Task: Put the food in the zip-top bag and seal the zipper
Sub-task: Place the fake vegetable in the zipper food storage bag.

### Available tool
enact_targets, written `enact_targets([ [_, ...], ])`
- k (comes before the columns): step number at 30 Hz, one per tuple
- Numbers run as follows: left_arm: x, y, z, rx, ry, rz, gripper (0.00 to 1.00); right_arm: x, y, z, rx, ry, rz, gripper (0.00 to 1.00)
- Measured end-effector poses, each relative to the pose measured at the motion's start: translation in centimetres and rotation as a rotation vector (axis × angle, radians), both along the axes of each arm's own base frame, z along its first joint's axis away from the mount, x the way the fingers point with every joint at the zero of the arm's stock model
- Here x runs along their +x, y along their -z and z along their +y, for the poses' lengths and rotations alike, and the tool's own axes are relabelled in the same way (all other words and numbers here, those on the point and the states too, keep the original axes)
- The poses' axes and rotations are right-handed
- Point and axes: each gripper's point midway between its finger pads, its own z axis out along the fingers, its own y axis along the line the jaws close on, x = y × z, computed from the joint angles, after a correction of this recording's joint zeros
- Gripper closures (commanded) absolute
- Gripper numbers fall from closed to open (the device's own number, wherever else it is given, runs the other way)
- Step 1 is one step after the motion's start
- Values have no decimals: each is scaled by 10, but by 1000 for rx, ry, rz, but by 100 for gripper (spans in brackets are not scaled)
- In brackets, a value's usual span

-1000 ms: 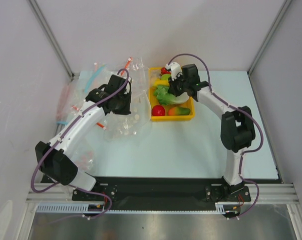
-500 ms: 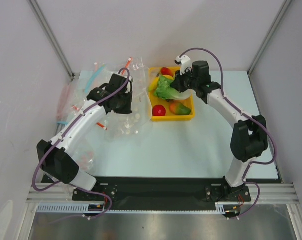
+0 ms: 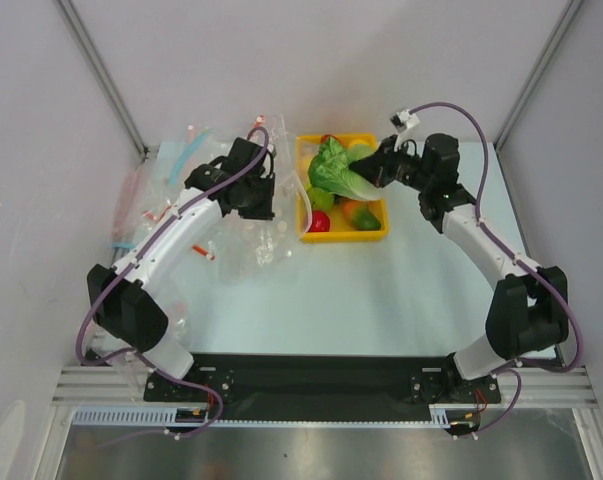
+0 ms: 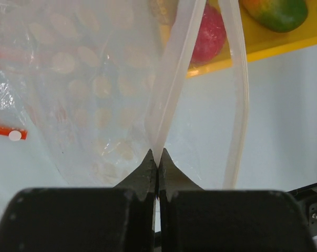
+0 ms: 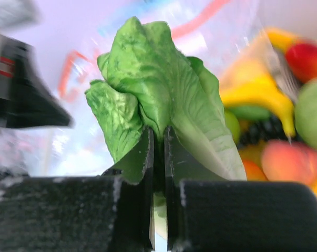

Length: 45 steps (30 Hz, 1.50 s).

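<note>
My right gripper (image 3: 365, 176) (image 5: 158, 132) is shut on the green-and-white cabbage (image 3: 333, 170) (image 5: 163, 89) and holds it in the air above the yellow tray (image 3: 303, 226). My left gripper (image 3: 264, 198) (image 4: 157, 155) is shut on the pale zipper strip (image 4: 175, 79) of the dotted zip-top bag (image 3: 253, 238) (image 4: 84, 84), lifting one lip so the mouth gapes towards the tray. The other lip (image 4: 241, 89) hangs free. The red fruit (image 3: 319, 222) (image 4: 208, 34) lies in the tray's near left corner. A round green fruit (image 5: 313, 113) shows blurred in the tray.
The tray also holds a mango (image 4: 276, 13), a banana (image 5: 255, 97) and other toy fruit. Plain clear bags with blue (image 3: 186, 152) and red strips (image 3: 153, 214) lie at the table's left. Metal frame posts stand at the back corners.
My right gripper lifted the cabbage out of the tray and the arm swung out to the right. My left gripper moved slightly back and right with the bag's lip.
</note>
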Motion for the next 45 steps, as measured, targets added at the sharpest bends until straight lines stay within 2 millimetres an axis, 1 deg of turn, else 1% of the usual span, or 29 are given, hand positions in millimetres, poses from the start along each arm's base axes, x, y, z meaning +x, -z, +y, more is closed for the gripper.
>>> enact_targets([
  [6,10,-19,-21,-74,25,-8,100,-27,-78,15,249,-110,-130,100],
  [10,9,-34,-33,-142,37,-8,100,-47,-121,28,417,-200,-183,100],
  [13,9,-42,-38,-178,41,-8,100,-62,-144,38,523,-268,-212,100],
  [16,7,-45,-44,-210,44,2,100,-76,-154,53,620,-340,-194,100],
  [18,5,-46,-47,-227,46,9,100,-81,-155,64,670,-374,-167,100],
  [20,4,-47,-49,-250,48,8,100,-85,-150,77,717,-403,-122,100],
  [24,-7,-49,-49,-293,43,12,100,-83,-126,99,780,-422,14,100],
  [28,-17,-52,-40,-348,17,6,100,-85,-104,108,791,-419,91,100],
  [31,-21,-60,-32,-395,2,-25,100,-91,-89,113,785,-421,131,100],
  [35,-23,-72,-27,-440,1,-64,100,-99,-72,119,767,-426,160,100],
  [36,-24,-73,-27,-448,3,-66,100,-100,-71,120,766,-428,159,96],
  [38,-27,-72,-28,-463,9,-58,99,-102,-72,120,765,-434,144,93],
  [41,-27,-70,-29,-490,12,-47,100,-103,-71,120,759,-437,130,73],
  [42,-27,-70,-28,-497,10,-43,100,-103,-71,120,757,-438,127,63],
  [45,-26,-69,-24,-508,-2,-37,99,-105,-71,121,733,-443,84,49],
])
